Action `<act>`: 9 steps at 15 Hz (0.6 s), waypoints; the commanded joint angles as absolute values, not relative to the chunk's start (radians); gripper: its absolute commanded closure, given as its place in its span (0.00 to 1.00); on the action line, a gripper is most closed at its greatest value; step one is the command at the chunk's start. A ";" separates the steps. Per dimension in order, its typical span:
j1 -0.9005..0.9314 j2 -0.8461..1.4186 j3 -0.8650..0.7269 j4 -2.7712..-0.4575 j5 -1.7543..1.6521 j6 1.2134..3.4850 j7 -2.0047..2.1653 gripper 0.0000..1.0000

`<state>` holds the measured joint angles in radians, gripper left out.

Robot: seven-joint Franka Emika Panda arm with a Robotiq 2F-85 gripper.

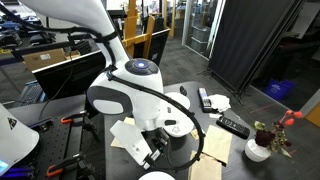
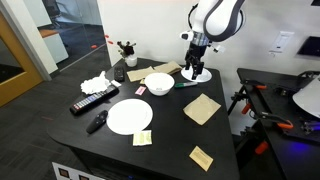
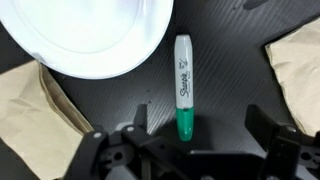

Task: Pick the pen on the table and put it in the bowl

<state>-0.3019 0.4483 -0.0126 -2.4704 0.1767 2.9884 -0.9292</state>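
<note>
The pen [image 3: 184, 85] has a white barrel and a green end. It lies on the black table [image 3: 225, 60], lengthwise in the wrist view, green end nearest me. My gripper [image 3: 200, 128] is open and empty. It hovers just above the pen's green end, one finger on each side, touching nothing. In an exterior view the gripper [image 2: 194, 62] hangs low at the back of the table [image 2: 170, 135]. The white bowl [image 2: 159, 83] stands apart to its left. I can make out the pen in only one exterior view.
A white plate [image 3: 90, 35] lies close beside the pen, and tan napkins [image 3: 295, 75] flank it. A large white plate [image 2: 130, 116], three black remotes [image 2: 92, 101], more napkins [image 2: 202, 108] and a small flower vase [image 2: 126, 47] share the table.
</note>
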 commanded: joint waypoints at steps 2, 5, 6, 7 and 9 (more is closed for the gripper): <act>-0.326 0.536 0.001 -2.417 0.063 3.055 -0.813 0.00; -0.330 0.579 -0.001 -2.383 0.004 3.055 -0.751 0.00; -0.331 0.591 -0.003 -2.372 -0.013 3.053 -0.731 0.00; -0.330 0.603 -0.005 -2.361 -0.028 3.053 -0.713 0.00; -0.333 0.622 -0.006 -2.343 -0.054 3.049 -0.684 0.00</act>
<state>-0.3163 0.5860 -0.0112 -2.3758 -0.0037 3.0248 -0.7414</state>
